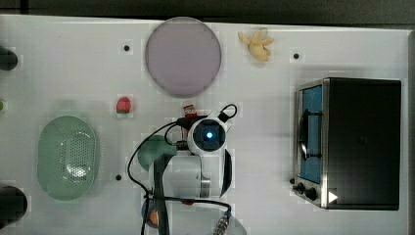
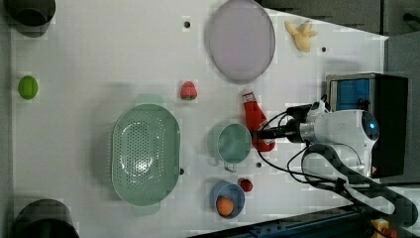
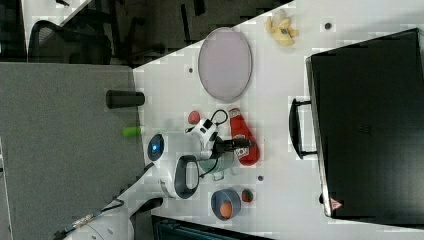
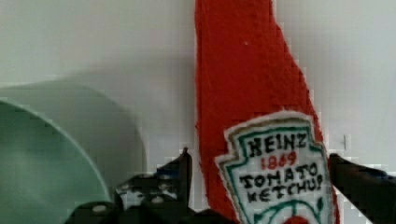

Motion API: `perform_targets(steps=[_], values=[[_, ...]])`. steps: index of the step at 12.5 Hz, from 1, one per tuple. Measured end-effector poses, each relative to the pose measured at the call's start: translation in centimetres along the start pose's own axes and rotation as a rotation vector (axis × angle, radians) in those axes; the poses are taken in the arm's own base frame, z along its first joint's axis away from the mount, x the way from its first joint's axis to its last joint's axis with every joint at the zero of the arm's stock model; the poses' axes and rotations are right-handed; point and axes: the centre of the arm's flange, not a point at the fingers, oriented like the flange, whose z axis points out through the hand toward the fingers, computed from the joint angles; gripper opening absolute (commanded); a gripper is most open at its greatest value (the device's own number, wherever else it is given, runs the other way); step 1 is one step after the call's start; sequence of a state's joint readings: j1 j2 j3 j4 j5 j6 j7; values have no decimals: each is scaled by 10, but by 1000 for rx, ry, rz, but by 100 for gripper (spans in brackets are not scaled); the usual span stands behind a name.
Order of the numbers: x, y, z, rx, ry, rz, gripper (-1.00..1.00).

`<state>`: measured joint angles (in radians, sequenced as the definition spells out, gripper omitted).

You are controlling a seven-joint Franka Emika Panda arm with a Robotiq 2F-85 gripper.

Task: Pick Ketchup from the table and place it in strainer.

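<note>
Wrist view: black 2-finger gripper [image 4: 259, 186] spread wide, 1 finger [image 4: 175, 175] on each flank of the small red squeeze bottle of Ketchup [image 4: 252, 116], straddling the white label but apparently not yet pressing on it. Lying flat on the white table [image 2: 99, 59], cap toward the round greyish plate [image 2: 241, 39], base beside the round green mug [image 2: 230, 144] in the left view. Seen in the left view's right half, gripper [image 2: 265, 133] reaching in from the white arm [image 2: 341, 129] at the bottle's [image 2: 255, 121] lower body.

Step in hand, as judged: closing on the bottle. Best done by centring the fingers across the widest, labelled part, settling low enough to catch the sides below the top of the curve, then squeezing gently, since the body looks soft. Worth keeping the finger on the mug side clear of the mug rim, which sits just beside the bottle. Straight lift afterwards, to avoid dragging against the mug.

Well apart from the bottle: pale mint-green oval plastic strainer [image 2: 143, 153] with perforated bottom, at the left view's left, past the mug, holding nothing. Also near the route: 1 small red strawberry [image 2: 188, 90].
</note>
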<state>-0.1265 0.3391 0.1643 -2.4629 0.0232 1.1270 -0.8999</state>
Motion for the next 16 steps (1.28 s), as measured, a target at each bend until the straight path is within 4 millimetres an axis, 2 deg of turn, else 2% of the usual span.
perform_targets(steps=[1, 3, 4, 8, 9, 10, 12, 14, 16], values=[[0, 1, 3, -3, 5, -5, 93], [2, 2, 7, -7, 7, -14, 44], [2, 2, 6, -7, 9, -14, 29], [-2, 0, -2, -6, -5, -10, 29], [-4, -1, -9, -7, -14, -12, 29], [-3, -4, -23, -13, -8, -23, 29], [-4, -14, -71, -29, -25, -40, 29], [-9, -30, -136, -61, -9, -48, 29], [-7, -57, -211, -93, 48, -57, 29]])
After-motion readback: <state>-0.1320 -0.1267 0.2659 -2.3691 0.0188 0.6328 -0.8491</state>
